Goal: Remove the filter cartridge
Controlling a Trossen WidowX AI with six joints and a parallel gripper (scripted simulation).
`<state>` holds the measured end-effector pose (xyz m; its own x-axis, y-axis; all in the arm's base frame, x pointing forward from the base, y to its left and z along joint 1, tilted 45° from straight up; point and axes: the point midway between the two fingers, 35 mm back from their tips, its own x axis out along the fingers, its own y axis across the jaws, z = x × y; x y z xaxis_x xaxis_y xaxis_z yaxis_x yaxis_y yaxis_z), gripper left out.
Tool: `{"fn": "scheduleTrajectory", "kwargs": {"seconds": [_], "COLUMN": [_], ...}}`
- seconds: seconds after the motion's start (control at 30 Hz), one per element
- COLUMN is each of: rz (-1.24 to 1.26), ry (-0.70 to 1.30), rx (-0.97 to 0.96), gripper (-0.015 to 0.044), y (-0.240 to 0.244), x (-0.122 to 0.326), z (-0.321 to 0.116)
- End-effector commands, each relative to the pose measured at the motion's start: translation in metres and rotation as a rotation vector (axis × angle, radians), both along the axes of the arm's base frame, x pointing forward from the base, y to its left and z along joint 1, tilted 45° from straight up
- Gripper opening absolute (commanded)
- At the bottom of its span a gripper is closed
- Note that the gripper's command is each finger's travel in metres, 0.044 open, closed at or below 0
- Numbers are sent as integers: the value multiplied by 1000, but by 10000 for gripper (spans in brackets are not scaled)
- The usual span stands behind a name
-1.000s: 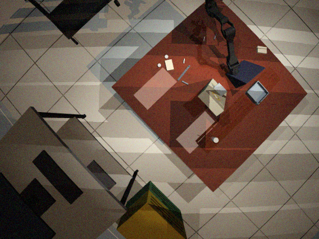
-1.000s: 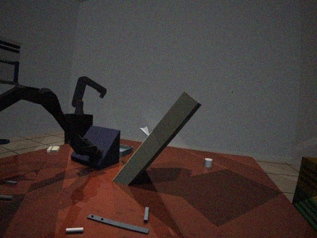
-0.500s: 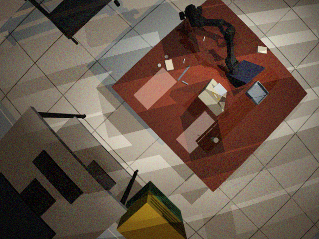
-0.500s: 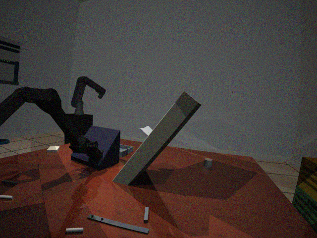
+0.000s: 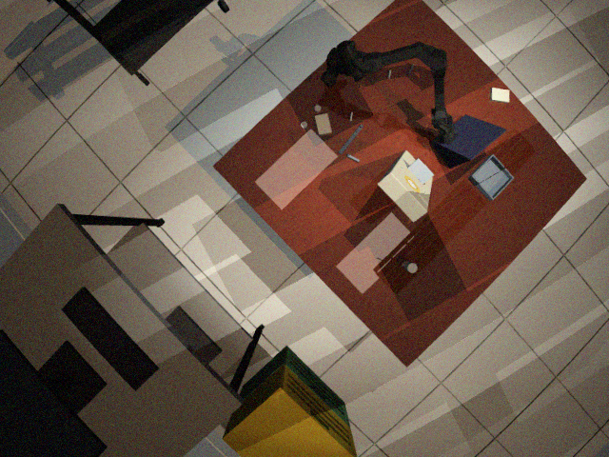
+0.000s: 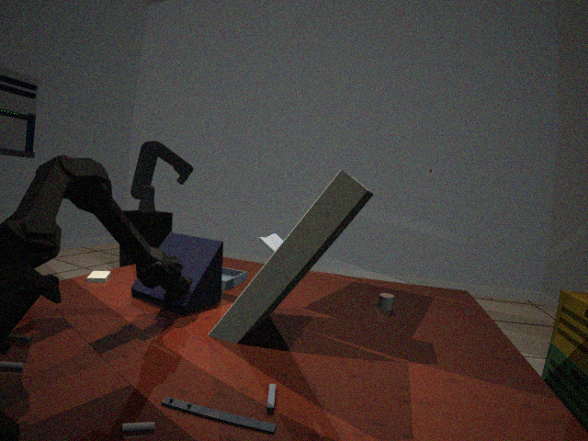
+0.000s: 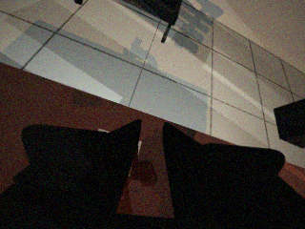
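Note:
The cream service panel (image 5: 418, 208) (image 6: 297, 254) stands tilted on the table. Its face shows in the top view with a small yellow-edged round area, which looks like the cartridge (image 5: 412, 184); its slots cannot be made out. A pale flap (image 5: 421, 170) (image 6: 272, 241) stands out from the face. The grey tray (image 5: 486, 180) (image 6: 235, 281) lies beyond the blue wedge and looks empty. My gripper (image 5: 444, 139) (image 6: 183, 296) (image 7: 152, 125) is near an edge of the table, away from the panel. Its fingers are a narrow gap apart with nothing between them; they are clear of the wedge.
The blue wedge (image 5: 474, 135) (image 6: 194, 256) stands between my gripper and the tray. A white cylinder (image 5: 412, 268) (image 6: 386, 301) stands beyond the panel. A grey bar (image 5: 350, 139) (image 6: 218, 415) and small rods lie on the near side. A cream block (image 5: 500, 94) (image 6: 98, 276) lies near one edge.

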<state>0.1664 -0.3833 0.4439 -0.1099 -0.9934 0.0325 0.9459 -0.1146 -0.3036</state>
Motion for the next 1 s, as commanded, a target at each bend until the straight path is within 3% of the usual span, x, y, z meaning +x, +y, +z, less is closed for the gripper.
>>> {"fn": "scheduleTrajectory", "kwargs": {"seconds": [0.0,0.27,0.5,0.73,0.97], "rz": [163,456,713,949,1148], "ry": [151,431,699,1036,1432], "rx": [67,120,98,1,-207], "gripper": [104,104,104,104,104], "y": [34,117,210,313,417], "x": [64,155,209,232,222], "z": [-20,-55,-85,-120,-154]}}
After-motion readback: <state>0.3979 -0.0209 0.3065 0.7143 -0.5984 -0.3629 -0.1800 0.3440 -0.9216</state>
